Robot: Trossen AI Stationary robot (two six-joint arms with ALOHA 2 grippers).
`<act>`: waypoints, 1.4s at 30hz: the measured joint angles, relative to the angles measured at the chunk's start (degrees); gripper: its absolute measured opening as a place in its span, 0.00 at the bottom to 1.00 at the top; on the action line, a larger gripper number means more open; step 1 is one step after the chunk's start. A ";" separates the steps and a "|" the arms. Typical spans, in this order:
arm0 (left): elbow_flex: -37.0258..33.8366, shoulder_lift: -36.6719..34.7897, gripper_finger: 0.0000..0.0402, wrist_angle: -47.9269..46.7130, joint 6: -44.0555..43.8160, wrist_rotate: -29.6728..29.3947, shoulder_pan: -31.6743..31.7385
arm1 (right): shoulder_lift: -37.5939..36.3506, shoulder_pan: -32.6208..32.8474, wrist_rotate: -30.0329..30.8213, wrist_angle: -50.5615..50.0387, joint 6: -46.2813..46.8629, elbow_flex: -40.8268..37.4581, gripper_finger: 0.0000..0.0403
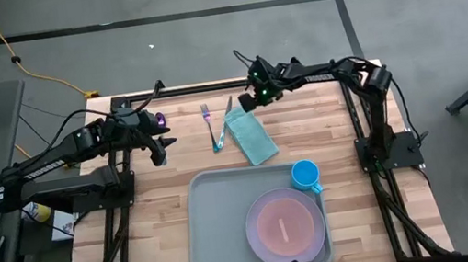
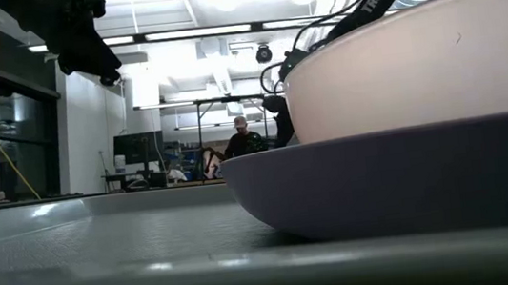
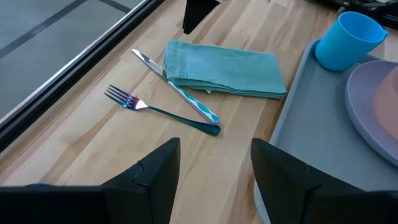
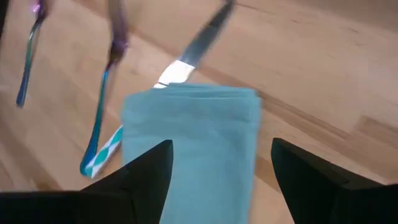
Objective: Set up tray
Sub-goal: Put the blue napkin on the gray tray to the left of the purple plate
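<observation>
Across the table's near half lies the tray, carrying a plate and a blue cup at its right side. Left gripper reaches in from the left edge, fingers apart, holding nothing. Right gripper stretches along the far edge, fingers spread and empty, over the teal napkin, which hides part of the knife beside the fork.

Dark jointed arms, black cables, white lettering (TROSSEN) — green lights
</observation>
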 joint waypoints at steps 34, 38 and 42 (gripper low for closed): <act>0.00 0.01 0.57 0.01 -0.01 2.25 -0.01 | -3.58 13.76 1.90 -22.45 5.17 -6.81 0.62; 0.00 0.02 0.57 0.01 -0.01 2.25 -0.01 | -3.78 15.13 1.91 -18.26 8.19 -9.86 0.62; 0.00 0.02 0.57 0.01 0.01 2.27 -0.01 | -3.72 16.61 1.52 -13.81 10.95 -11.23 0.62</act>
